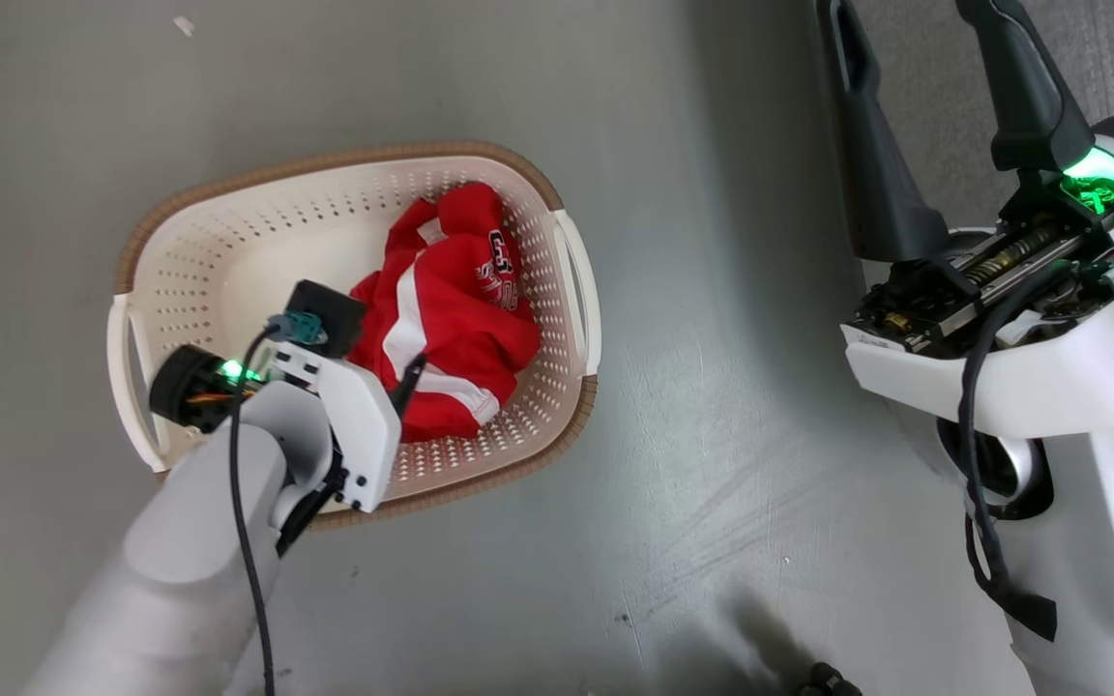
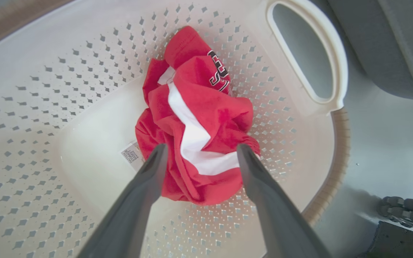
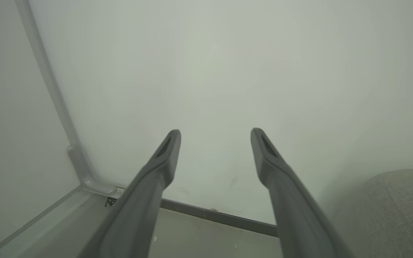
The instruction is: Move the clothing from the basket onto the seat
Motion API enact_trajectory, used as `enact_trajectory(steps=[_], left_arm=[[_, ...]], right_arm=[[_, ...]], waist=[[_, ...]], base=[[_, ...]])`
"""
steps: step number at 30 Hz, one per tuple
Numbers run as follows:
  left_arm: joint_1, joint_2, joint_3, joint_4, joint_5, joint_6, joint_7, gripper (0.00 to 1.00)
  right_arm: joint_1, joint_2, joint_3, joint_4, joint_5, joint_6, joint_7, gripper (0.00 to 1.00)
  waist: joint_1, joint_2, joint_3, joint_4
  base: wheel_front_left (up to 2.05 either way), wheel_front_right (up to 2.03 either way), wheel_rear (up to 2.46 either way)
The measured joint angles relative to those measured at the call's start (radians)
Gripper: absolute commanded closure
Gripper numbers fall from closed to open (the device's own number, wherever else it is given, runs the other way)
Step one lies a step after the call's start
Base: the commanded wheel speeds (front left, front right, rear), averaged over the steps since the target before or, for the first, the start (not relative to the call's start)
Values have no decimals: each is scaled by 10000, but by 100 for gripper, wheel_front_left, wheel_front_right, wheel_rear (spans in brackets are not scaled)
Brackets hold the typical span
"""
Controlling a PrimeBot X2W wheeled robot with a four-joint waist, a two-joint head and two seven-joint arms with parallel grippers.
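We're looking down on the cream-white oval plastic laundry basket with perforated walls and a brown woven-look rim, which stands on the smooth grey floor. The crumpled red sports garment with white stripes and a small printed logo lies inside the basket, bunched toward the handle end nearest the right arm. The left gripper is down inside the basket. Its two long dark fingers are spread wide, one on each side of the red cloth, with the tips still some way above the fabric. Nothing is pinched, and they aren't touching it. The right gripper is well clear of the basket, off beyond that same handle end, fingers parted and empty. The large grey fabric-upholstered sofa sits just past the basket's handle.
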State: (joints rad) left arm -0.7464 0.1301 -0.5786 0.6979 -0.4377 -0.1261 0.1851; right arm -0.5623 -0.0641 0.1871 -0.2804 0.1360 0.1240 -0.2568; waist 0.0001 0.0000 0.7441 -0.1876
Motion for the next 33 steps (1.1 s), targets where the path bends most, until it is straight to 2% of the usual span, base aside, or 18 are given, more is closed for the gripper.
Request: enact_trajectory(steps=[25, 26, 27, 28, 33], left_arm=[[-1219, 395, -150, 989, -15, 0, -347, 0], [-1267, 399, -186, 993, -13, 0, -376, 11], [-1267, 399, -186, 993, -13, 0, -376, 64], [-1344, 399, -236, 982, -13, 0, -489, 100], [-1492, 424, -384, 957, 17, 0, -828, 100]], right_arm=[[-911, 21, 274, -63, 98, 0, 0, 0], [-1012, 21, 274, -61, 98, 0, 0, 0], [-1012, 21, 274, -61, 98, 0, 0, 0], [-1204, 23, 270, -67, 98, 0, 0, 0], [-1412, 31, 253, -48, 96, 0, 0, 0]], waist=[[0, 0, 1579, -485], [0, 0, 1624, -493], [0, 0, 1624, -493], [0, 0, 1710, -508], [0, 0, 1799, -527]], base=[[0, 0, 0], [0, 0, 0], [0, 0, 0], [0, 0, 0], [0, 0, 0]])
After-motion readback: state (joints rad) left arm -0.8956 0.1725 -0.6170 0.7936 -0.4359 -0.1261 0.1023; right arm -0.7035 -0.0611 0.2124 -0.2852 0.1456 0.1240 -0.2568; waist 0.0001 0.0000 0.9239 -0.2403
